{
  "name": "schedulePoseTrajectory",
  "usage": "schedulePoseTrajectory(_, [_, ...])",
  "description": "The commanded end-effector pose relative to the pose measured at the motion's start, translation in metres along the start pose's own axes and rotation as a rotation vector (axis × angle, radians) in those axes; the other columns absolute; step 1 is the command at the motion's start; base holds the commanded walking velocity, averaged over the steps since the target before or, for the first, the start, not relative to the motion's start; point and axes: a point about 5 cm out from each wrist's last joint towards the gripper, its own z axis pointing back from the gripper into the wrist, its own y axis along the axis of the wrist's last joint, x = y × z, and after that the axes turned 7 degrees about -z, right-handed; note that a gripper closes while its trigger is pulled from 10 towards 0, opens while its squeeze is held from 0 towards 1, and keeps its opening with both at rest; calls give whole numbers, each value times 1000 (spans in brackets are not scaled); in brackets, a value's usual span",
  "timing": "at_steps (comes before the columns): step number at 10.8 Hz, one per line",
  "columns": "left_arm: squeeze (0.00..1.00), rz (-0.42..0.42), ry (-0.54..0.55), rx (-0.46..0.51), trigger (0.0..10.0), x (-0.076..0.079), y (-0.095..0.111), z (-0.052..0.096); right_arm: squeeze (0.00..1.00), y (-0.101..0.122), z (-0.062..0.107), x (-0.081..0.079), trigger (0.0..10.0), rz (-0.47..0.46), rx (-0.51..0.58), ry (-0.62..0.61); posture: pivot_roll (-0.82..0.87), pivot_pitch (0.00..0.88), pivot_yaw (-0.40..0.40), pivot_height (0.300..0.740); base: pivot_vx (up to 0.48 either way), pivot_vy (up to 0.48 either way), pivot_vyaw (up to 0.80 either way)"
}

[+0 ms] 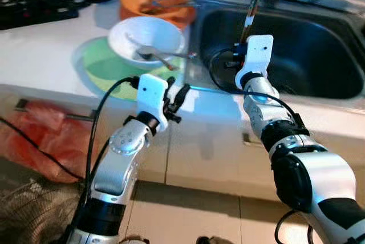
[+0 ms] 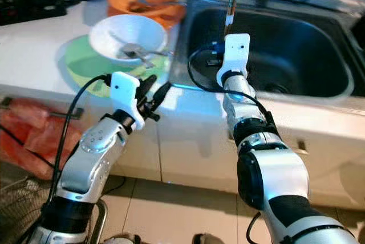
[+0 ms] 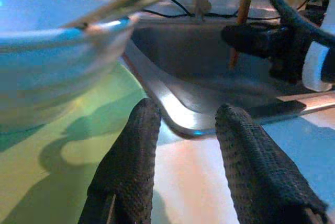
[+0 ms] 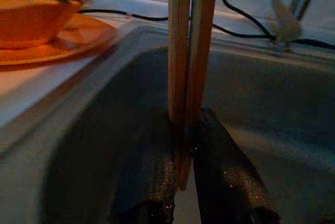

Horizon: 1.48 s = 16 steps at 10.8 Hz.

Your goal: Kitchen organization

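My right gripper (image 4: pixel 183 145) is shut on a pair of wooden chopsticks (image 4: pixel 188 51), holding them upright over the steel sink (image 1: pixel 319 56); the chopsticks (image 1: pixel 254 1) rise past its white wrist block. My left gripper (image 1: pixel 179 97) is open at the counter's front edge, just in front of the green mat (image 1: pixel 100 64). On that mat stands a white bowl (image 1: pixel 145 39) with a metal spoon or fork (image 1: pixel 157 56) in it. Behind it an orange bowl (image 1: pixel 151 1) on an orange plate holds more utensils. The white bowl (image 3: pixel 52 62) sits close to the left fingers (image 3: pixel 131 156).
Black cables and a power strip (image 1: pixel 34 4) lie on the counter at the back left. A red plastic bag (image 1: pixel 40 135) hangs below the counter on the left. White cabinet fronts (image 1: pixel 205 153) and a tiled floor are under the sink.
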Motion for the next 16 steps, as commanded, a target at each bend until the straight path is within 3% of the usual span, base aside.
schedulePoseTrajectory(1, [0, -2, -6, -9, 10000, 1, -1, 0, 0, 0, 0, 3, 10000, -9, -8, -7, 124, 141, -66, 740, 0, 0, 0])
schedulePoseTrajectory(3, [0, 2, -5, -3, 10000, 2, 0, 0, 0, -1, 0, 3, 10000, -10, -10, -7, 124, 140, -66, 740, 0, 0, 0])
schedulePoseTrajectory(16, [0, -12, -26, -1, 10000, 5, 0, 1, 0, -1, 0, -2, 10000, -9, -5, 15, 125, 143, -67, 740, 273, 0, -139])
